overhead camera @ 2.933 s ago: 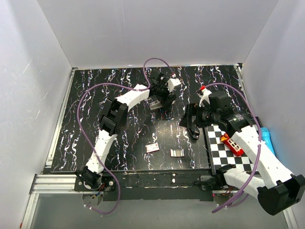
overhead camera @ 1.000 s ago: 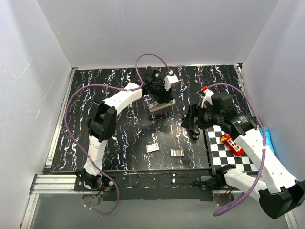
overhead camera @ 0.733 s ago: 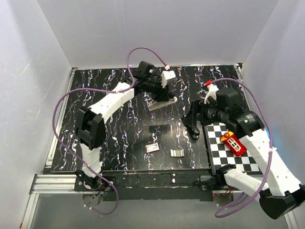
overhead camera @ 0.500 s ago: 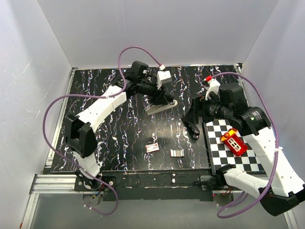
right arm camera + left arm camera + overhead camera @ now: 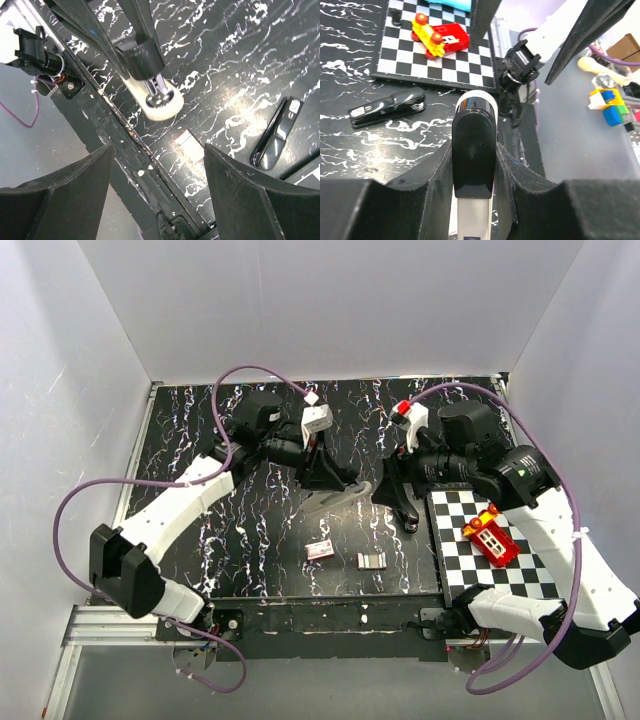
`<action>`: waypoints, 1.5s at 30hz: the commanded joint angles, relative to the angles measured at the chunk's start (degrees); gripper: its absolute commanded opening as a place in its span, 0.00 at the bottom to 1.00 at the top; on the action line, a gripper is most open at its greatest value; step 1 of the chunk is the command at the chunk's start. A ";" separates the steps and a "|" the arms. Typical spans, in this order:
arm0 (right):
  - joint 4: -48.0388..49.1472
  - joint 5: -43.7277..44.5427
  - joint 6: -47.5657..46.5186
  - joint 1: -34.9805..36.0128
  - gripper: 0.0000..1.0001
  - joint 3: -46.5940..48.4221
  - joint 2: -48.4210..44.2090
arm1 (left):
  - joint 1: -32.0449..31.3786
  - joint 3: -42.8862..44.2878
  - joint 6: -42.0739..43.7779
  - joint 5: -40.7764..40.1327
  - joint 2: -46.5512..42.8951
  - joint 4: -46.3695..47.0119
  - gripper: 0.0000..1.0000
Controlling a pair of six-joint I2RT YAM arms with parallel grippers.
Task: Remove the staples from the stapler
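The left hand (image 5: 474,170) is clenched on the stapler with the shiny black top and white base (image 5: 472,150). One black finger (image 5: 432,172) presses on each side of it. In the top view this hand (image 5: 330,480) sits near the middle of the frame. The stapler (image 5: 335,497) sticks out of it toward the bottom of the frame. The right wrist view shows the stapler (image 5: 155,90) with its round white end and a silver metal track on it. I cannot tell if that end touches the bench.

The right hand (image 5: 157,150) is wide open and holds nothing. In the top view it (image 5: 393,490) hangs just to the right of the stapler, apart from it.

A long shiny black piece with a small silver end (image 5: 410,520) lies flat on the black bench with white streaks (image 5: 260,540), just below the right hand. The left wrist view shows that black piece (image 5: 387,107) at the left of the frame, near the black and white checkered board (image 5: 420,65).

Two small flat pieces lie low in the top view. One is a pale pink and white piece (image 5: 320,549). The other is a grey piece (image 5: 371,560) just to its right.

A red toy with yellow parts (image 5: 490,537) rests on the checkered board (image 5: 455,540) at the right of the frame.
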 commanded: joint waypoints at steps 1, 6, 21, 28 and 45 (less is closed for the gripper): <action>-1.10 -1.70 -6.70 3.09 0.80 5.61 0.85 | -0.21 -3.71 -10.46 6.88 -6.37 10.60 0.00; 1.70 -6.52 -10.92 4.58 0.80 5.97 -0.55 | -0.21 -7.31 -15.91 9.87 -8.75 15.44 0.00; 8.73 -9.44 -9.18 7.22 0.75 4.13 2.43 | -0.21 -13.73 -26.37 11.98 -10.60 30.20 0.00; 10.50 -8.91 -8.65 7.75 0.72 3.25 2.78 | -0.21 -14.17 -27.79 10.84 -11.12 31.79 0.00; 12.69 -10.05 -7.68 8.54 0.55 1.14 3.40 | 0.31 -16.46 -32.71 9.96 -12.88 39.43 0.00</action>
